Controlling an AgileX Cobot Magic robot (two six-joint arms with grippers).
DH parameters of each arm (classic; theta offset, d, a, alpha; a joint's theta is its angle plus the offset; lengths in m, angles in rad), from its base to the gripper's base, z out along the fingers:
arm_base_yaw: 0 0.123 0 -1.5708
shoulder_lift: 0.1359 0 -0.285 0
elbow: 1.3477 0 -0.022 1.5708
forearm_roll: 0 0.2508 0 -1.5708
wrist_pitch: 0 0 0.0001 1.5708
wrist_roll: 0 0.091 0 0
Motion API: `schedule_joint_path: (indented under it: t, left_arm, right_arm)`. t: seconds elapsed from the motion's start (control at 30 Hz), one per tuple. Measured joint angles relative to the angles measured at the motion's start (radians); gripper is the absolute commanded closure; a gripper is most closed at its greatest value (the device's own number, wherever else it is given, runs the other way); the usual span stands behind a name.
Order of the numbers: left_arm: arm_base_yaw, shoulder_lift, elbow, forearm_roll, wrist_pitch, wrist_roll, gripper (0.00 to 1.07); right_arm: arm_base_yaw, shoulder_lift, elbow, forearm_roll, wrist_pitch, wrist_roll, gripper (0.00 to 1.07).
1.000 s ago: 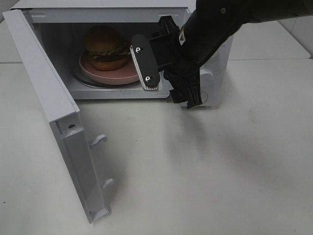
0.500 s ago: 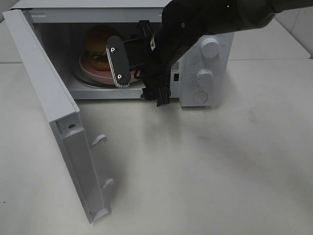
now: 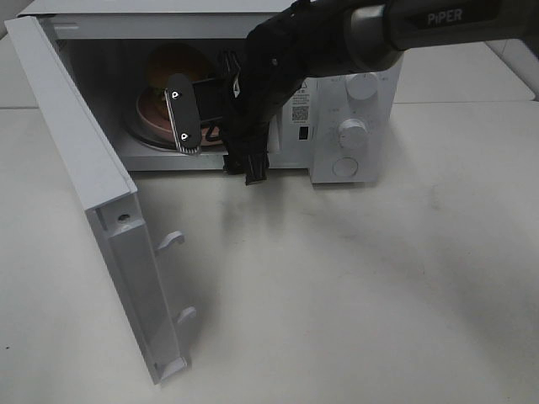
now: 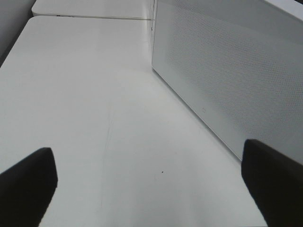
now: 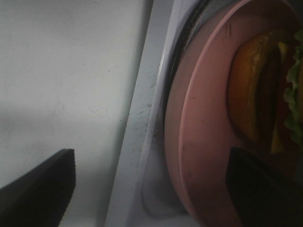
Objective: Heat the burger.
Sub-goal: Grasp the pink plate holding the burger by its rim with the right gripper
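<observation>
Burger (image 3: 168, 66) sits on the pink plate (image 3: 150, 118), inside the white microwave (image 3: 354, 101), whose door (image 3: 93, 194) is swung open to the left. My right gripper (image 3: 202, 114) is at the mouth of the oven, just in front of the plate, with its jaws spread wide and holding nothing. In the right wrist view one finger is over the plate (image 5: 199, 142). My left gripper (image 4: 151, 179) is wide open too, empty, above the table (image 4: 94, 118) beside the microwave's open door.
</observation>
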Motion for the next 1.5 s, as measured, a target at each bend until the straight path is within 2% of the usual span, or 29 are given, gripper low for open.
schedule_joint_path:
  t: [0.33,0.67,0.73,0.77,0.8,0.83,0.87,0.9,0.93,0.97,1.0,1.03,1.07,1.5]
  left_arm:
    - [0.000,0.000,0.000,0.000,0.000,0.000,0.09]
    - [0.000,0.000,0.000,0.000,0.000,0.000,0.09]
    - [0.000,0.000,0.000,0.000,0.000,0.000,0.09]
    - [0.000,0.000,0.000,0.000,0.000,0.000,0.09]
    - [0.000,0.000,0.000,0.000,0.000,0.000,0.09]
    - [0.000,0.000,0.000,0.000,0.000,0.000,0.09]
    - [0.000,0.000,0.000,0.000,0.000,0.000,0.09]
    - [0.000,0.000,0.000,0.000,0.000,0.000,0.09]
    - [0.000,0.000,0.000,0.000,0.000,0.000,0.09]
    - [0.000,0.000,0.000,0.000,0.000,0.000,0.09]
    - [0.000,0.000,0.000,0.000,0.000,0.000,0.09]
    - [0.000,0.000,0.000,0.000,0.000,0.000,0.09]
    - [0.000,0.000,0.000,0.000,0.000,0.000,0.09]
    - [0.000,0.000,0.000,0.000,0.000,0.000,0.09]
  right_arm:
    - [0.000,0.128,-0.199,0.001,0.104,0.005,0.26]
    - [0.000,0.217,-0.330,0.000,0.147,0.052,0.29]
    - [-0.001,0.233,-0.345,0.009,0.159,0.070,0.36]
    - [-0.001,0.233,-0.345,0.009,0.159,0.070,0.36]
    - [-0.005,0.234,-0.350,0.023,0.162,0.076,0.43]
    - [-0.005,0.234,-0.350,0.023,0.162,0.076,0.43]
    - [-0.006,0.235,-0.350,0.024,0.163,0.077,0.49]
    - [-0.008,0.235,-0.350,0.024,0.166,0.077,0.63]
    - [-0.008,0.235,-0.350,0.024,0.166,0.077,0.63]
    - [-0.009,0.235,-0.350,0.024,0.174,0.078,0.82]
    - [-0.009,0.235,-0.350,0.024,0.174,0.078,0.82]
    - [-0.009,0.235,-0.350,0.024,0.185,0.078,0.92]
    - [-0.009,0.235,-0.352,0.023,0.191,0.078,1.07]
    - [-0.008,0.213,-0.353,0.054,0.235,0.074,1.07]
